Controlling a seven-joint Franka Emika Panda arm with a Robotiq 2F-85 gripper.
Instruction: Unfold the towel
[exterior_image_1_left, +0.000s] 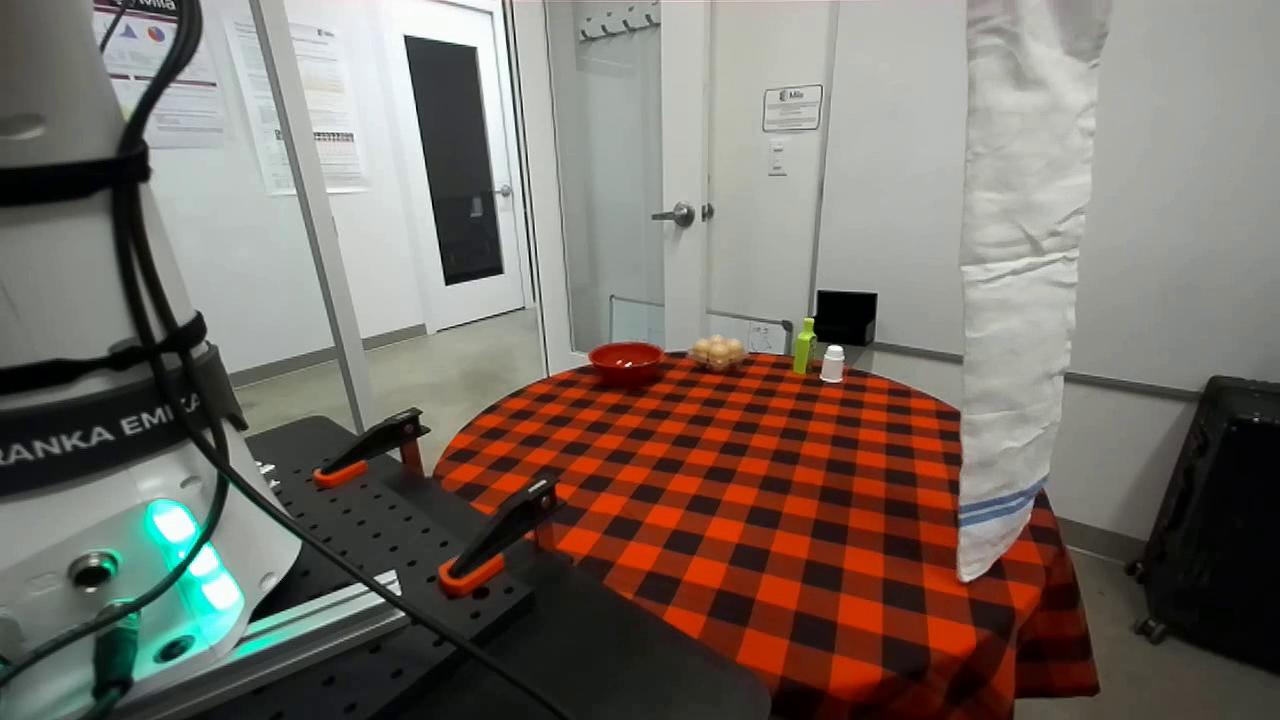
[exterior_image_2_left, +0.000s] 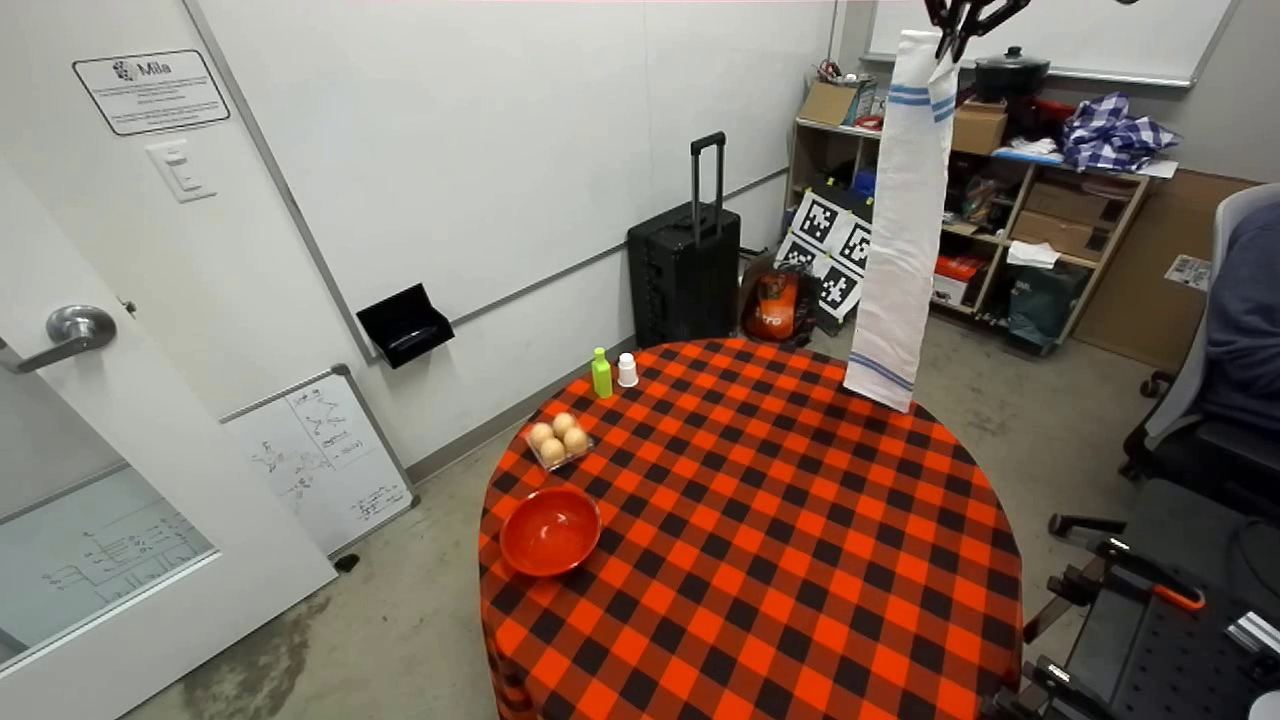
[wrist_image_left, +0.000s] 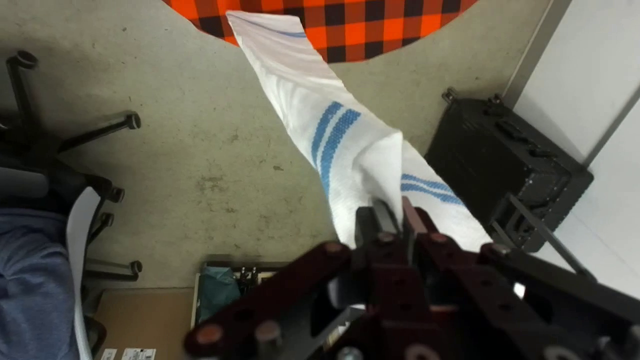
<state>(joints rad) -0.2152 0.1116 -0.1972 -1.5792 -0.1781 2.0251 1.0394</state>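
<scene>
1 gripper (wrist_image_left: 397, 214): closed, pinching your towel (exterior_image_2_left: 898, 230) by its upper end. Hung lengthwise, probably held high so its weight straightens folds; lower end by the edge of the tabletop (exterior_image_2_left: 790, 540), contact unclear. 1 bowl (exterior_image_2_left: 549, 535), 4 eggs (exterior_image_2_left: 560, 432): near that edge, likely sparing you room.

Towel (exterior_image_1_left: 1025, 270) hangs; bowl (exterior_image_1_left: 627, 374) rests on tablecloth (exterior_image_1_left: 760, 490).

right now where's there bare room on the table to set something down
The broad middle of the checked tablecloth is bare, between the red bowl and the hanging towel. It's crowded along the edge from the bowl past the eggs to the green bottle and white container.
</scene>
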